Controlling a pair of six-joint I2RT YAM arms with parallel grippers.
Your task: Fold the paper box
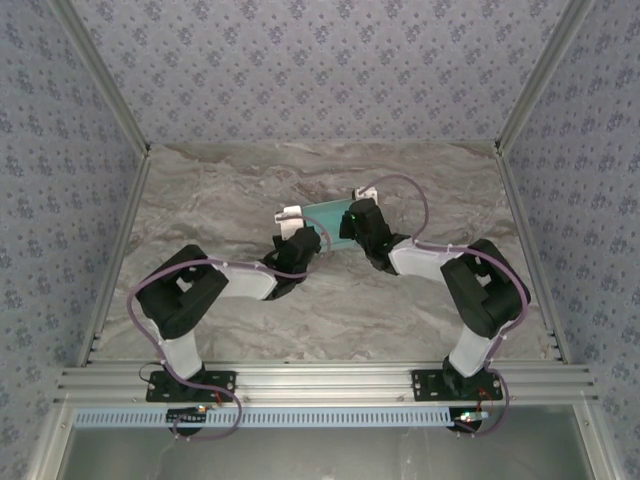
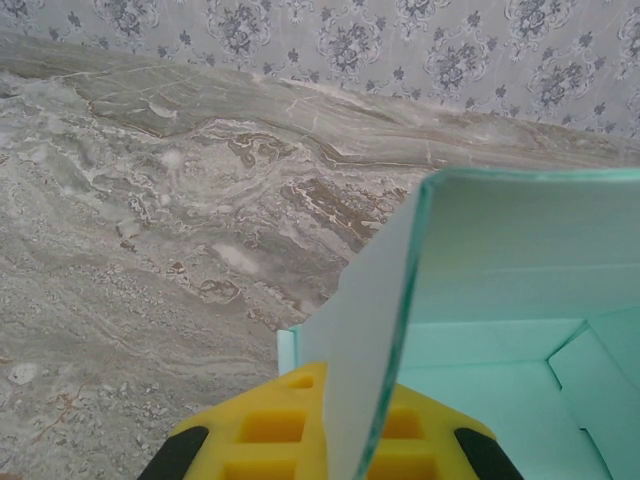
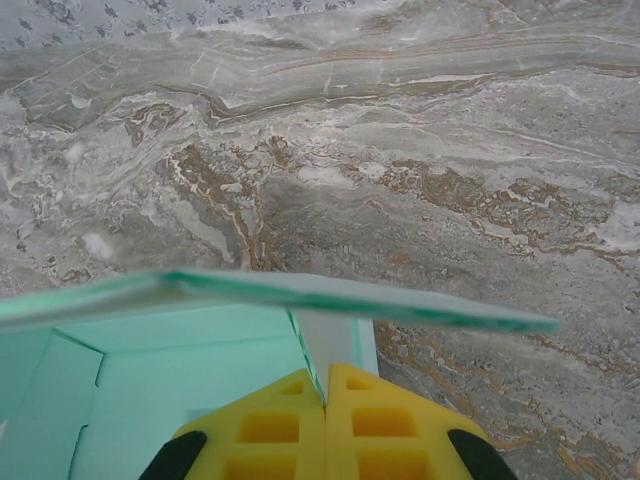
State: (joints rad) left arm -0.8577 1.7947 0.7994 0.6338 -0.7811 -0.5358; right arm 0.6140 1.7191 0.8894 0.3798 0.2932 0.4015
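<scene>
My left hand (image 2: pixel 352 425) is clamped on one raised wall of the pale turquoise thin-card paper box (image 1: pixel 328 216). My right hand (image 3: pixel 326 392) pinches the opposite wall. The box sits mid-way across the grey marbled surface (image 1: pixel 220 180).

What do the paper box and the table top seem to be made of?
The paper box: thin card, pale turquoise, matt; its cut edge is thin and one wall curves. The table: looks like veined grey-brown marble, perhaps only a printed laminate; the pictures cannot settle it.
</scene>
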